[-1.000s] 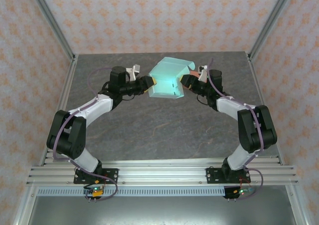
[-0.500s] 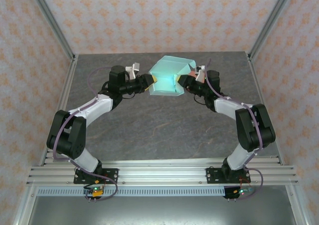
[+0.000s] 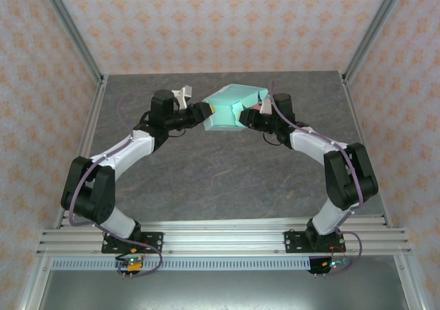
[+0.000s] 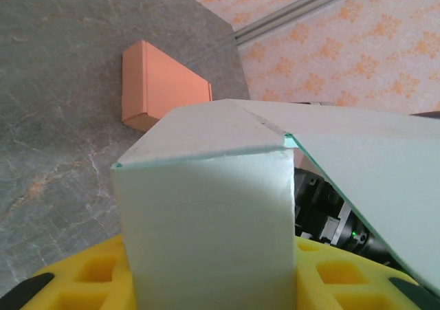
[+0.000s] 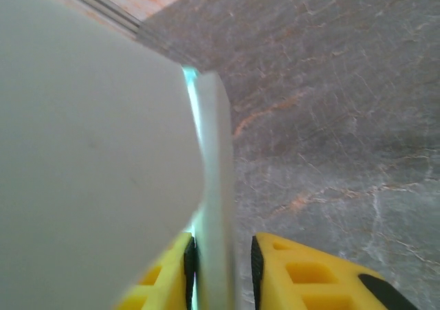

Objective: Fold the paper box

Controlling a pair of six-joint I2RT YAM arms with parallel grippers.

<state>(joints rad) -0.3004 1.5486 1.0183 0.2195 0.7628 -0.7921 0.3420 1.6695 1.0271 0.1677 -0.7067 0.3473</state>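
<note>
The left pincer [image 3: 205, 111] stands wide, its yellow fingers [image 4: 75, 279] set on either side of a folded corner of the box [image 3: 228, 104]. The corner block fills the whole gap between them and meets each finger, so the pincer holds the box across its full spread. The right pincer [image 3: 245, 117] is nearly shut. Its fingers [image 5: 302, 275] stand around one thin upright panel edge, with a gap between the panel and the right pad.

From above, the mint-green box hangs between the two pincers, the left gripping its left end and the right with its fingers around its right side. A slanted flap rises away from both of them. Grey table [image 3: 220, 172] lies on the near side of the pincers.

The left wrist camera adds the shape of the fold. A flat front wall stands straight ahead of the fingers, a sloping top panel lies behind it, and a large flap runs off to the right, with a seam where the two panels meet. It also shows an orange carton [image 4: 165, 86] lying flat on the table beyond the box, well apart from the fingers.

The right wrist camera shows how thin the panel between the fingers is. A broad pale sheet of the box [image 5: 89, 152] sits to the left of the fingers, and bare marbled table lies to their right. A bright mint line shows where panel and sheet meet.
</note>
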